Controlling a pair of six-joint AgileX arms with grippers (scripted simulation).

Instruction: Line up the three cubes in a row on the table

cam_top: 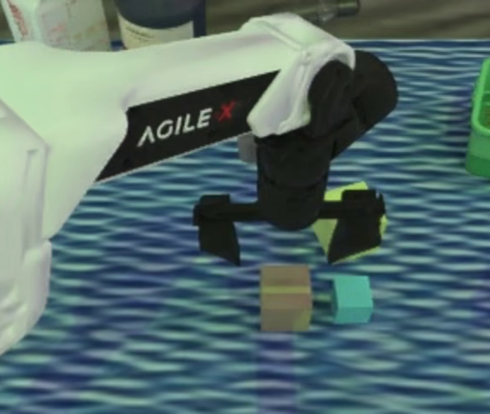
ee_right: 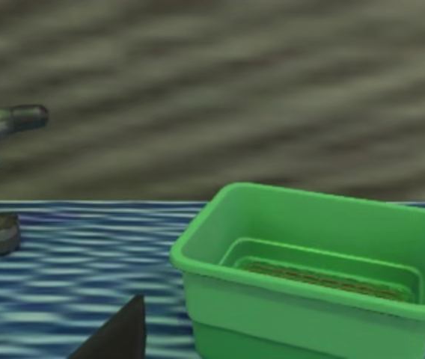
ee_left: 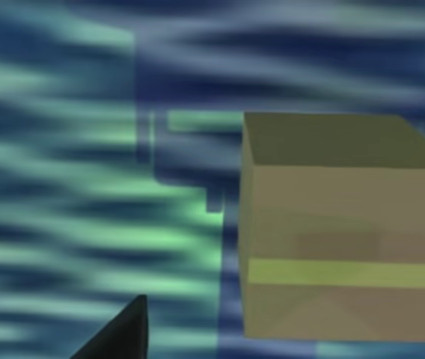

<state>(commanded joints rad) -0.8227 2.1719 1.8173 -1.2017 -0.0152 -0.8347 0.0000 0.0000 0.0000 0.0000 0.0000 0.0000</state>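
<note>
Above the surface point(cam_top: 98, 336), left tool point(cam_top: 285, 235) hangs wide, empty. Tan cube point(cam_top: 285, 298) beside teal cube point(cam_top: 351, 299) looks light, rigid, matte; grip opposite flat sides.

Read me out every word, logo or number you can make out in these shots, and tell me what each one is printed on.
"AGILE X": white letters with a red X, on the black panel of the left arm, top view.
Labels on the two containers at the table's far edge: too blurred to read.
tan-olive cube, teal cube, lime-green cube, green basket: no text.
</note>
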